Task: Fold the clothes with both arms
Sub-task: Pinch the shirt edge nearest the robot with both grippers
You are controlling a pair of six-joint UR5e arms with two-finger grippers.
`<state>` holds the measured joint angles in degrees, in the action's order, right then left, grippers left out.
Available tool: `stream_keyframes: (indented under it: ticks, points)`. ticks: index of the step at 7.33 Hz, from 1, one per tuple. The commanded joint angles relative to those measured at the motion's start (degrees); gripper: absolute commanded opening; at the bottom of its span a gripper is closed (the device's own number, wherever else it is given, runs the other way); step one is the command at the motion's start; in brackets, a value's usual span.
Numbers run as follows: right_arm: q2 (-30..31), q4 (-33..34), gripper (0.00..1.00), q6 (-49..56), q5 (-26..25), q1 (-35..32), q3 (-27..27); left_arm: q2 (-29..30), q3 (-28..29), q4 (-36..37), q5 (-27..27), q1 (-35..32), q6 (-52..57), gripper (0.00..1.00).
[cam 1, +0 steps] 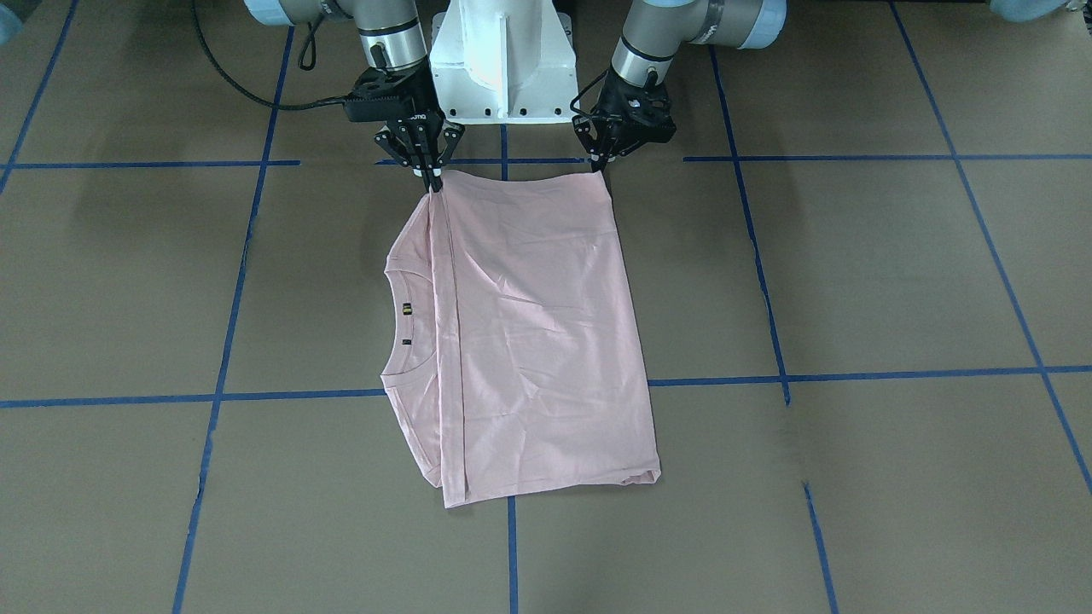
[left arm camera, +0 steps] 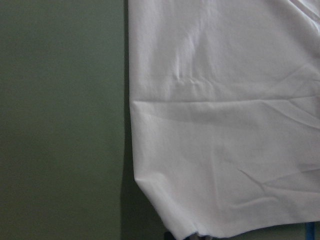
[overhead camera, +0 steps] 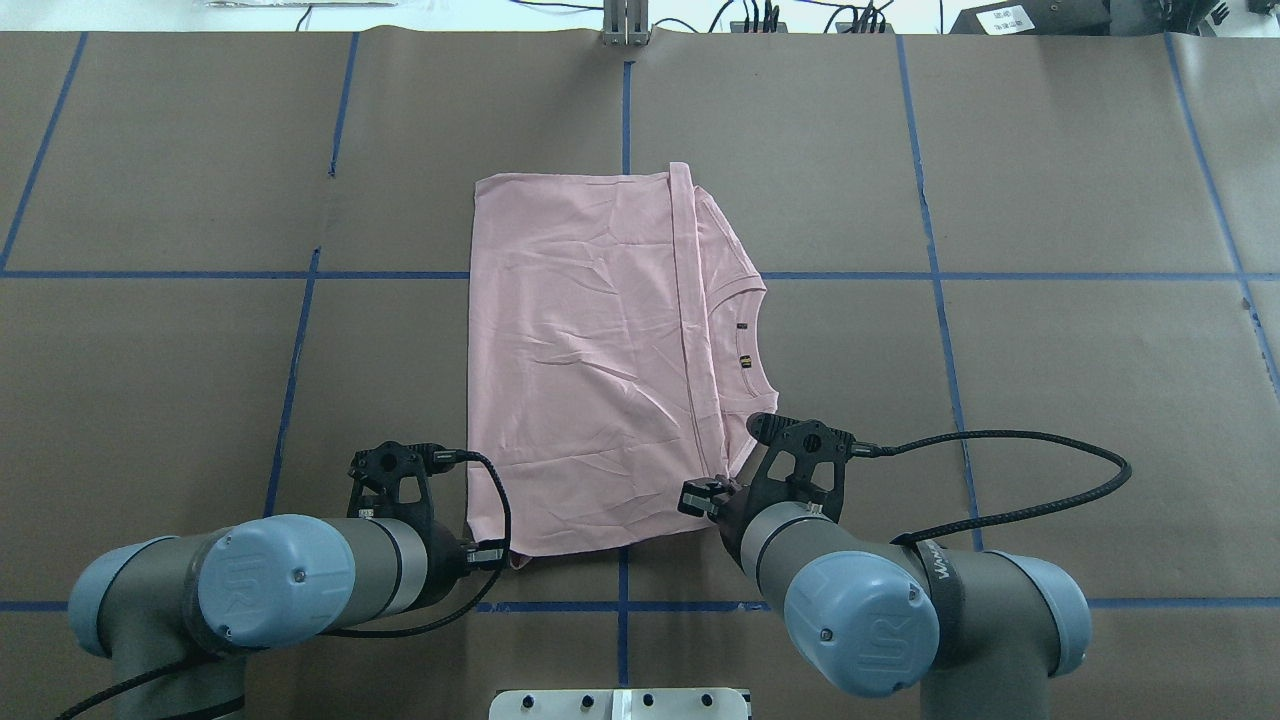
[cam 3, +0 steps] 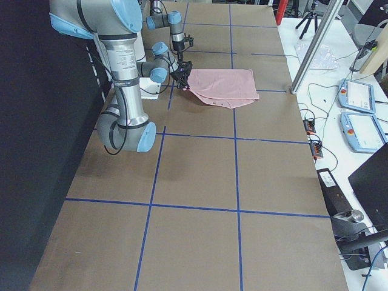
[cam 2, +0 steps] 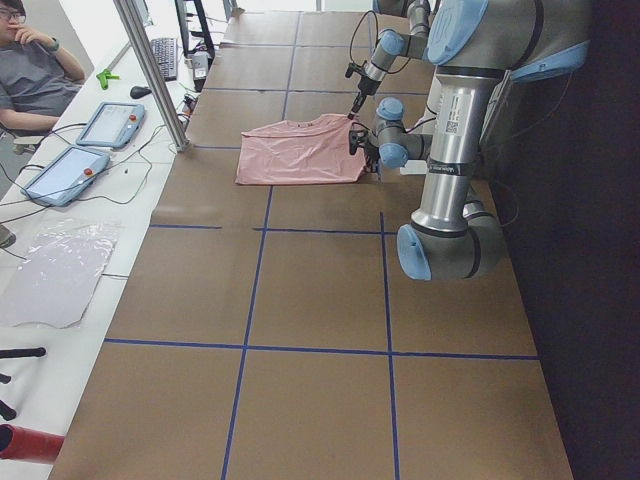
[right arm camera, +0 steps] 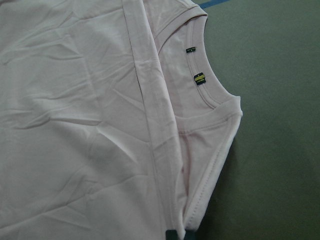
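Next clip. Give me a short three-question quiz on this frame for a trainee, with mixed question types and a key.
1. True or false: the T-shirt's collar lies toward the robot's left side.
2. Where do the left gripper and right gripper meet the T-shirt? A) at its far edge; B) at the two corners nearest the robot's base; C) nowhere, both hang clear of it.
3. How many small labels show inside the collar?

Key: 1 false, it lies toward the robot's right; 2 B; 3 two.
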<state>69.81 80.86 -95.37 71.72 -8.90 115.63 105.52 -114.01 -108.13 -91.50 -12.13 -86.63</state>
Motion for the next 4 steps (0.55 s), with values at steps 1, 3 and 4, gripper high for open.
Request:
stream_keyframes:
  ticks: [1, 3, 4]
  points:
    - [0.07, 0.00, 0.00, 0.01, 0.00, 0.02, 0.04, -0.05, 0.11, 0.38, 0.09, -0.08, 0.32, 0.46]
    - [-0.02, 0.00, 0.00, 0.01, 0.09, 0.11, -0.05, 0.12, 1.94, 0.29, 0.09, 0.18, 0.94, 0.58]
    - [-0.02, 0.00, 0.00, 0.01, 0.09, 0.11, -0.05, 0.12, 2.82, 0.12, 0.18, 0.18, 1.02, 0.59]
